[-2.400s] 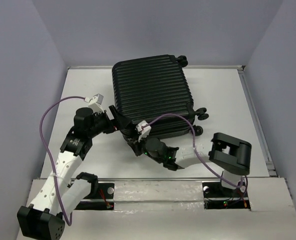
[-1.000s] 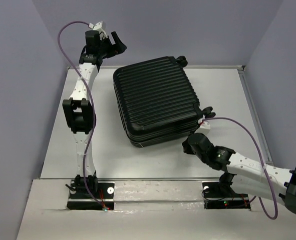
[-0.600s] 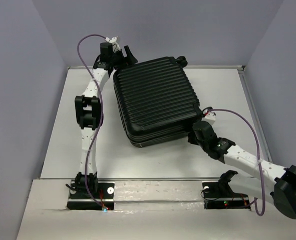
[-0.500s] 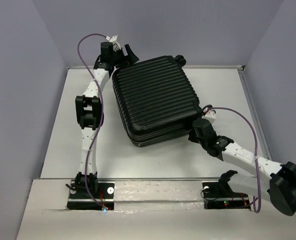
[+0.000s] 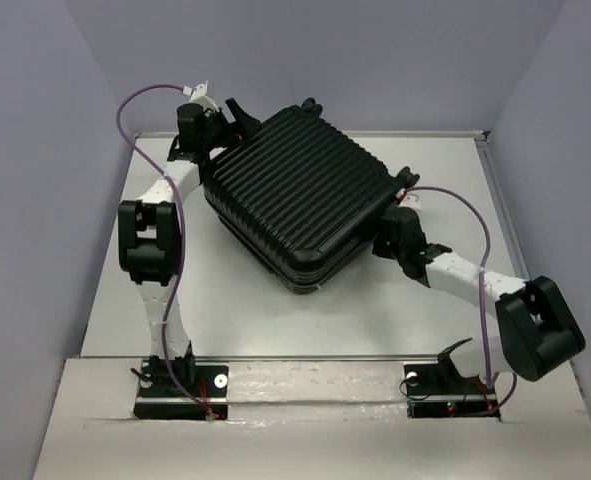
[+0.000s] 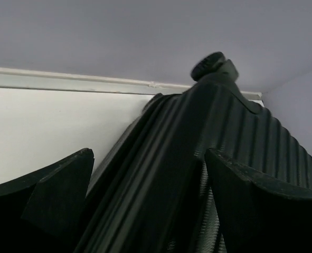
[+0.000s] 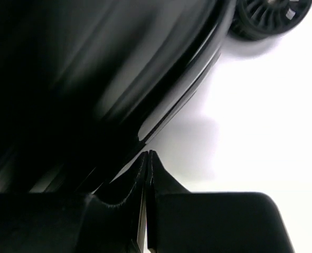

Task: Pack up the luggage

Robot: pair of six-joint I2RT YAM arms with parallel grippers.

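- Luggage (image 5: 295, 205): turned since the frame half a second earlier, from roughly square with the desk (image 5: 175, 290) to diagonal, so that one corner is now aimed at the near edge. It is closed and lies ribbed shell up at mid-desk, towards the far wall.
- Left end effector (image 6: 145, 158): brought lower and nearer the far-left corner of the shell. The jaws are spread wide and that corner's ridge is seen between them. Contact cannot be told.
- Right end effector (image 7: 147, 154): carried further up the right side. The fingers are pressed together with nothing between them, and the tip is set at the shell's lower rim.
- Caster wheel (image 7: 269, 16): just beyond the right tip, resting on the desk.
- Surroundings: lavender walls (image 5: 375, 60) on three sides; a purple cable (image 5: 150, 95) is looped above the left arm.
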